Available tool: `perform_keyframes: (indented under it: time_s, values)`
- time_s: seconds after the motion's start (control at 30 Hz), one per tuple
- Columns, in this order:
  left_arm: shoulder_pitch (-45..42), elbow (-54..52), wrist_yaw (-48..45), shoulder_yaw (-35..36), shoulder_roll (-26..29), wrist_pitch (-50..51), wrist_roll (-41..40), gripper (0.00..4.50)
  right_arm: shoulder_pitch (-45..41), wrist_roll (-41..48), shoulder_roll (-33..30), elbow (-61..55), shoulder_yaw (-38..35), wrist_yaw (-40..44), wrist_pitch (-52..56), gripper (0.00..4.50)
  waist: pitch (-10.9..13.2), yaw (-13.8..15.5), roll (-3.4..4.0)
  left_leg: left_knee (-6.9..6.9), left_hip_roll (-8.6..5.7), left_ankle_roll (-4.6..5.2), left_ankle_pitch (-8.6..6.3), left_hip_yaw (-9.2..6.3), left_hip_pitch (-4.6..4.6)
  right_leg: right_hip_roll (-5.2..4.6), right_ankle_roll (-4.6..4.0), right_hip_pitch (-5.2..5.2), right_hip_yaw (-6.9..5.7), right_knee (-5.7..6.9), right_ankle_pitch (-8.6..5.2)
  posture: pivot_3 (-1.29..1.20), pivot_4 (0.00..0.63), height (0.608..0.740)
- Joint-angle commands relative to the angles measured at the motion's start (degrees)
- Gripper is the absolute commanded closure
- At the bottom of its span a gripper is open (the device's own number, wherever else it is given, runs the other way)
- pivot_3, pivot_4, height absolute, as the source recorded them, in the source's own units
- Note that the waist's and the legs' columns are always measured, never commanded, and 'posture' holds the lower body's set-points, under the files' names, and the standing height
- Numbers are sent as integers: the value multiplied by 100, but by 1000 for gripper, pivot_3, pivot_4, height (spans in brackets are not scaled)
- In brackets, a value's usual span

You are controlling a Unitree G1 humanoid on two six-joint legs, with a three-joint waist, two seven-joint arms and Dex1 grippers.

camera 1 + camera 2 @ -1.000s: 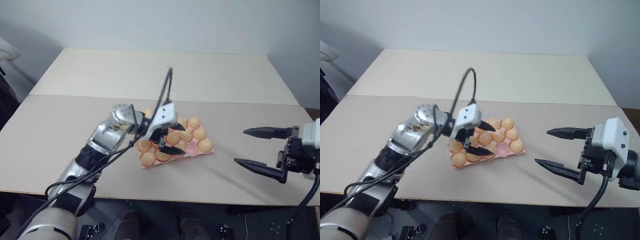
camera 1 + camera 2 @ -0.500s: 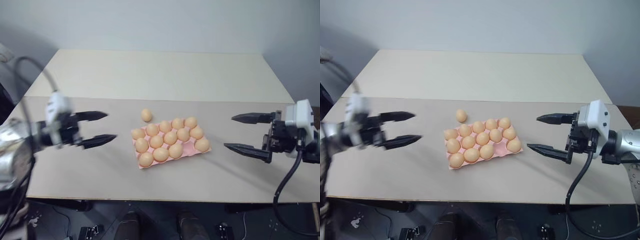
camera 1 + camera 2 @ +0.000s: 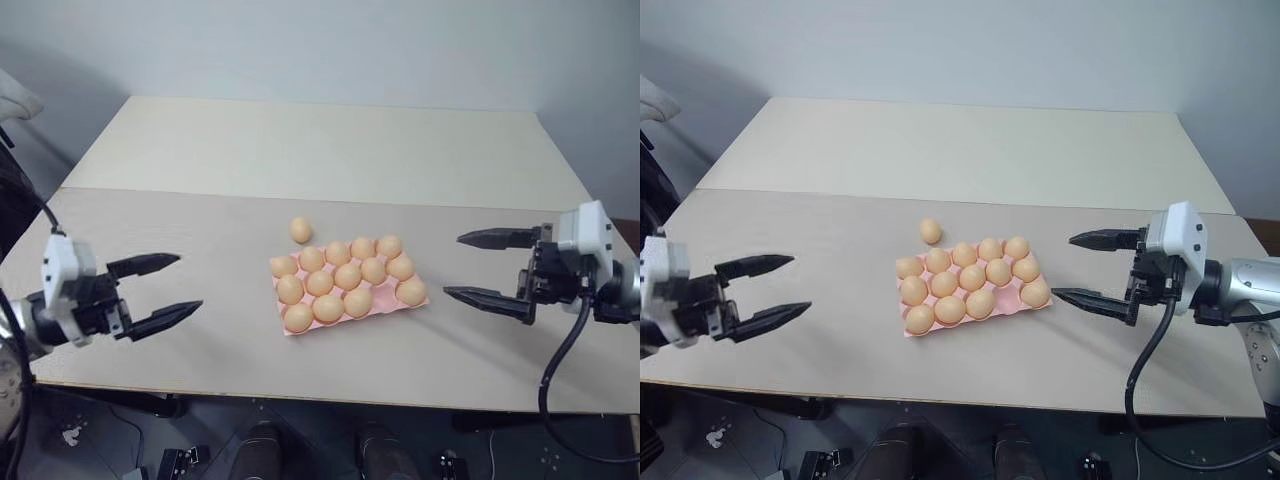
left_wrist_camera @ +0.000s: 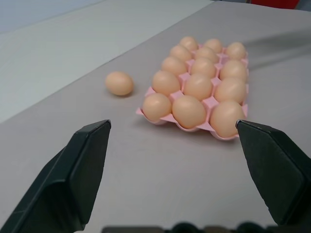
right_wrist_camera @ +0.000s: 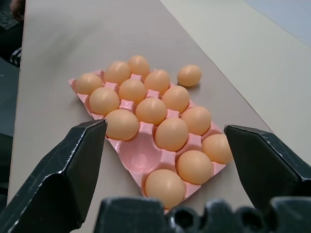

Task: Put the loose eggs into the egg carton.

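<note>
The wide, pale beige table (image 3: 330, 150) carries everything, and its smooth flat top is the first hazard: a nudged egg would roll freely on it, possibly toward an edge.

The left gripper (image 3: 168, 287), black two-fingered, hangs off the table's left side with its fingers spread wide and nothing between them. The right gripper (image 3: 482, 268) mirrors it on the right, fingers likewise parted and empty, its tips near the carton's right end but apart from it. Either one, coming in low, could knock the carton or sweep the egg away before closing.

The flat, lidless pale pink egg carton (image 5: 138, 161) sits mid-table, slightly askew. It looks light, so a finger catching its rim would likely slide it and jostle the seated eggs. Fourteen smooth orange-brown eggs fill its cups; one empty cup (image 5: 141, 158) shows in the right wrist view, in the carton's near row beside the end egg, closer to the right gripper. That hollow is hemmed by eggs, so wide fingers lowering into it may bump neighbours.

The one loose egg (image 3: 300, 230), small, oval, light orange-brown, lies on the table just beyond the carton's far left corner, close but not touching. Its rounded, slick shell could squirt out of a pinch that lands off-centre, or crack under too hard a squeeze.
</note>
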Motion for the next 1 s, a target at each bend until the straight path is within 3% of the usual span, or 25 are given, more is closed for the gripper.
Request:
perform_keyframes:
  time_s: [0.03,0.27,0.53,0.83,1.0]
  values:
    - [-699,141,725,-566,141,460,160,31,5,178,-82,-310,-301,-332,311,0,0,8,0,0,0,0,0,-1,-2,0,0,-2,-1,1,0,0,150,740]
    - [-2574,963,1805,-2209,-252,1422,805,31,135,208,-82,-693,-593,-959,731,0,0,14,-1,1,-4,0,0,-3,-3,1,1,-2,-1,5,1,0,150,740]
    - [-4520,2576,2596,-3565,-1494,1993,1651,31,346,429,-66,-1180,-957,-1465,1237,0,-1,3,-3,6,-9,1,0,-8,-14,1,1,-7,-2,8,1,0,150,740]
    - [-6083,5077,3685,-3836,-2804,2158,2463,31,704,485,8,-1476,-1243,-1579,1221,0,0,16,-5,9,-15,2,1,-13,-18,1,2,-8,-3,10,1,0,150,740]
    - [-6620,6187,4034,-3826,-3288,1756,2795,31,832,535,52,-1607,-1373,-1625,1188,0,0,8,-5,9,-19,2,1,-14,-20,-1,3,-8,-3,8,2,0,150,740]
